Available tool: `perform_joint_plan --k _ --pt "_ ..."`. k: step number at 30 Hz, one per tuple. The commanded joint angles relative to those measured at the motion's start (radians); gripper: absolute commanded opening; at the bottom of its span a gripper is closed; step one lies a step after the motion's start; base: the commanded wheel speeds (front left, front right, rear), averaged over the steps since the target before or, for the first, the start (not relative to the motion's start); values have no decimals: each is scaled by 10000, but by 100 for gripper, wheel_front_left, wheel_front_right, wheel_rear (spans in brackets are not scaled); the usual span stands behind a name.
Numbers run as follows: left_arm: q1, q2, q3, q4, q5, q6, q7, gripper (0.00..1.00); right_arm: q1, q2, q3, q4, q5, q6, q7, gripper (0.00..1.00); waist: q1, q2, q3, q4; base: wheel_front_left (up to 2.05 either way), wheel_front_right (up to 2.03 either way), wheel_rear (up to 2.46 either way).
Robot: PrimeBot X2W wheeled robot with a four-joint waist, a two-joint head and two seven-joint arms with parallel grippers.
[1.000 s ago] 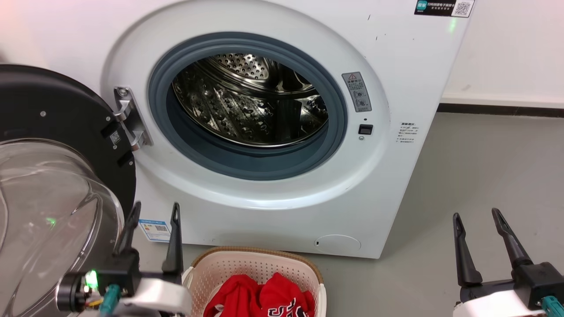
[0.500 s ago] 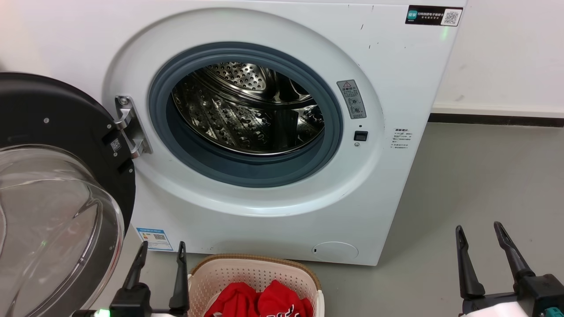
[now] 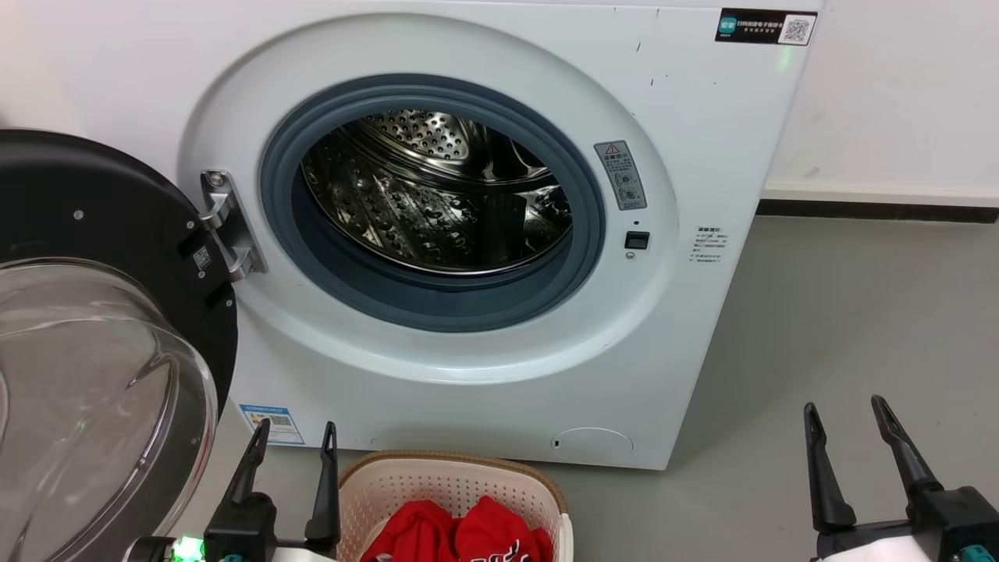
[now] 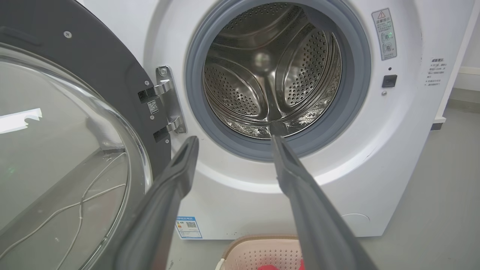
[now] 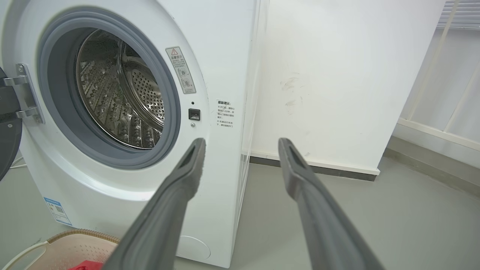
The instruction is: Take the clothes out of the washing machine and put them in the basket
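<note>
Soft, bright red garments [image 3: 437,537] lie crumpled in the basket [image 3: 437,484] before the steel drum [image 3: 437,203], probably best pinched at a raised fold; left gripper [image 3: 298,425] and right gripper [image 3: 844,403] stand spread, empty.

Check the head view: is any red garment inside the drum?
No, the drum shows bare steel; the clothes lie in the basket.

Smooth grey floor [image 3: 858,312] spreads from 3 to 5 o'clock in the head view. At 2 o'clock a white wall [image 3: 897,94] meets it along a dark baseboard strip [image 3: 882,212]. In the right wrist view, faint scuff marks [image 5: 290,84] smudge the wall at 1 o'clock; slatted blinds [image 5: 459,13] at 2 o'clock
</note>
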Motion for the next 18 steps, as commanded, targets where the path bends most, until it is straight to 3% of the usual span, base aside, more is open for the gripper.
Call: perform_joint_plan --k 1,15,16,18 --pt "-56 10 21 18 91 -21 -26 100 29 6 9 20 -20 -11 -20 100 0 -1 11 -16 0 0 0" --pt "-174 -33 -3 -96 169 112 -26 100 46 6 -43 58 -60 -11 -20 100 0 -1 48 -33 0 0 0" --pt "-61 -39 -19 -51 170 95 0 0 3 2 -40 78 -14 2 0 0 0 -1 49 -34 0 0 0" --pt "44 -62 -48 142 167 91 9 0 20 10 -33 278 -10 2 15 0 1 -1 50 -36 0 0 0"
